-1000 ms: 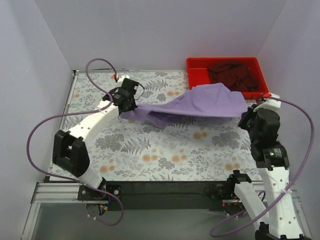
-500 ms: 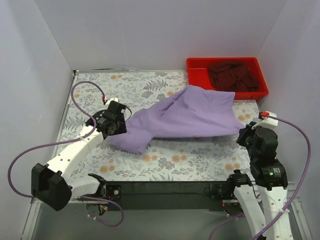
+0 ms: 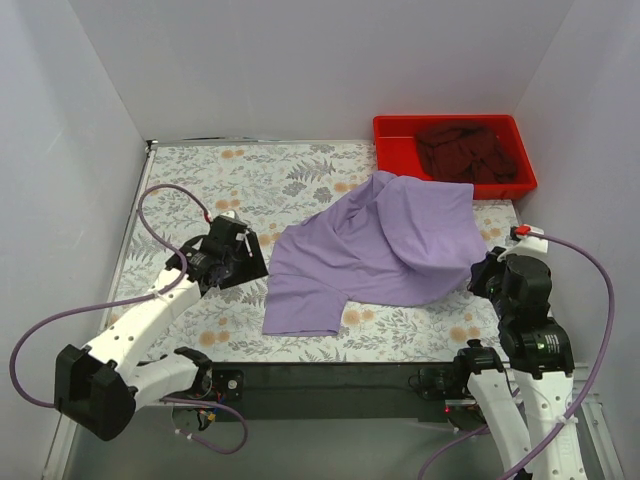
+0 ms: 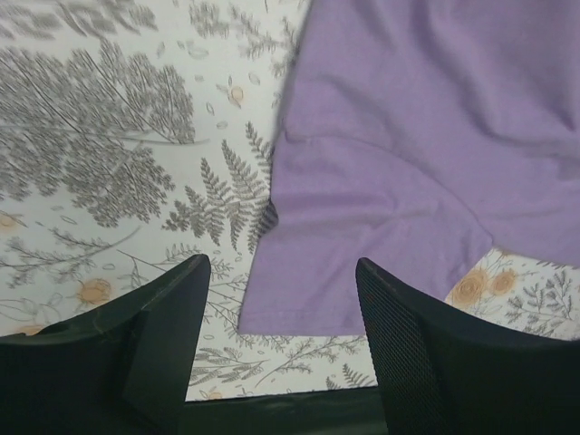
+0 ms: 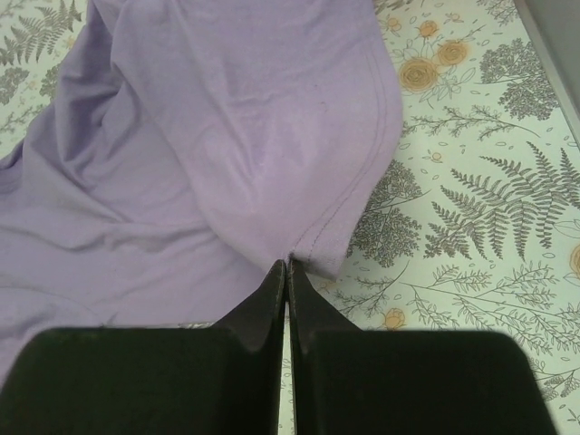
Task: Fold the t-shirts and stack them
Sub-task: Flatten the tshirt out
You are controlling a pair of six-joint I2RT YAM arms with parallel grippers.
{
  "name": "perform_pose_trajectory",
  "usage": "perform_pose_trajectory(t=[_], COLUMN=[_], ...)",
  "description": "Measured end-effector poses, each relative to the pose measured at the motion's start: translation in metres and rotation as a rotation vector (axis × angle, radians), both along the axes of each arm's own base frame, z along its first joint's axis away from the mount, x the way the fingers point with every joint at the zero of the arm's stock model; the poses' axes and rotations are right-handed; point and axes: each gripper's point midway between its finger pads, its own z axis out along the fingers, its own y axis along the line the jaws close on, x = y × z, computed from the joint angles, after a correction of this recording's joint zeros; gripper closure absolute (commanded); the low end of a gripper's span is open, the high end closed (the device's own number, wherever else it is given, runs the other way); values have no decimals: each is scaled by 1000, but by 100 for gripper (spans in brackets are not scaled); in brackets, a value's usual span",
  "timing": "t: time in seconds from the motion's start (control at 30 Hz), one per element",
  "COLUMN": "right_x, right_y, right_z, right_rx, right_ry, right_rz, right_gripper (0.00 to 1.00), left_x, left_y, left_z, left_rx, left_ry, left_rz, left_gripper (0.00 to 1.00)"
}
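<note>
Noting one pale lavender shirt [image 3: 385,245] lying rumpled across the right-centre of the flowered table [image 3: 200,185]; plain cloth, no print, soft creases through the body. Near-left portion spread flat, its straight hem close to the table's front edge, one stitched seam visible in the left wrist view. Near-right corner lifted off the surface, hem pinched between the clenched fingers of the right gripper [image 5: 287,272], cloth draping away from the pinch in a rounded fold. Left gripper [image 4: 281,349] partly open and grasping nothing, low over the table just left of the shirt's left edge, that edge showing between the two fingers. Far edge of the shirt reaching the front corner of the red tray [image 3: 392,150]; touching or only beside, cannot tell. Dark maroon shirt [image 3: 465,150] crumpled inside that tray at the far right. Bare flowered surface showing over the far-left half, and in a narrower patch at the near right beside the pinched corner.
</note>
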Motion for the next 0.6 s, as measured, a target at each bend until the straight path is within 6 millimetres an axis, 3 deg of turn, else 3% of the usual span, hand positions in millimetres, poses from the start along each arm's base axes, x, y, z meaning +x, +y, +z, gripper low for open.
perform_pose_trajectory(t=[0.1,0.2,0.43,0.6], right_x=[2,4,7,9], right_y=[5,9,20,26], right_z=[-5,-11,-27,-36], right_rx=[1,5,29,44], right_ry=[30,47,82,92], right_rz=[27,50,105,134], right_gripper=[96,96,96,96], left_x=[-19,-40,-64,-78], left_y=[-6,-11,-23,-23], left_z=[-35,-57,-78,-97], left_rx=[-28,-34,-8,101], left_ry=[114,200,296,358], left_rz=[-4,-10,-38,-47], left_gripper=[36,35,36,51])
